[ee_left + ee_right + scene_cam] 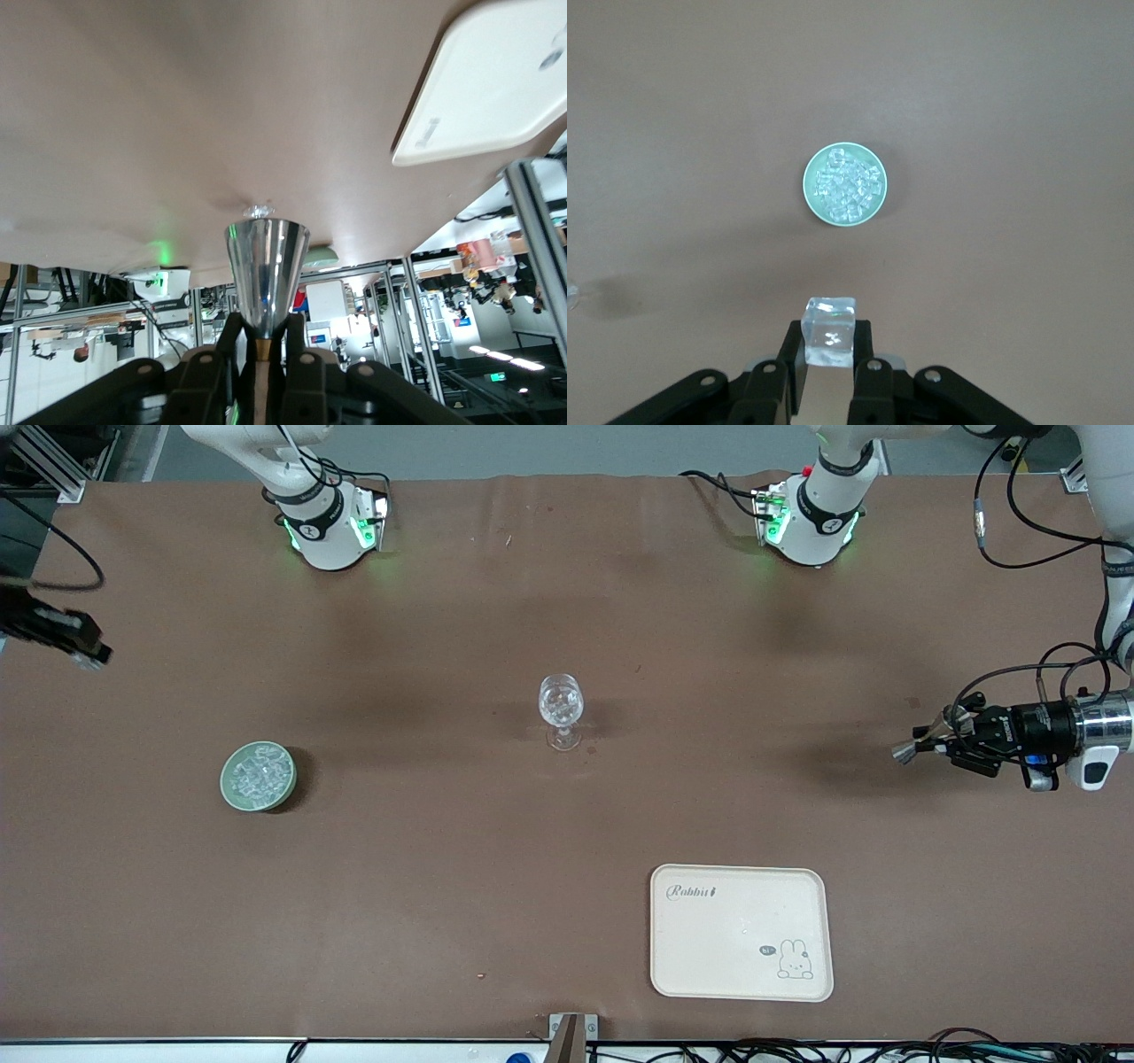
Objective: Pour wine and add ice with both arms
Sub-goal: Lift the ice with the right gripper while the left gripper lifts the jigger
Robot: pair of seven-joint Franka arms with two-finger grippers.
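Ice step in hand. Right claw (828, 367) pinching one ice cube (830, 331) high over the desk (443, 868), near the green bowl (229, 793) of ice (258, 771). Left claw (263, 350) pinching a shiny metal cup (266, 270), on the move. Next, probably: carry cube over the wine glass (561, 707) mid-desk, then drop gently.

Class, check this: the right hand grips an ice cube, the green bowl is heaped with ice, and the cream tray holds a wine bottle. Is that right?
Not quite. The tray is bare; the front view shows no bottle on it. The rest stands: the right hand grips an ice cube, and the green bowl is heaped with ice.
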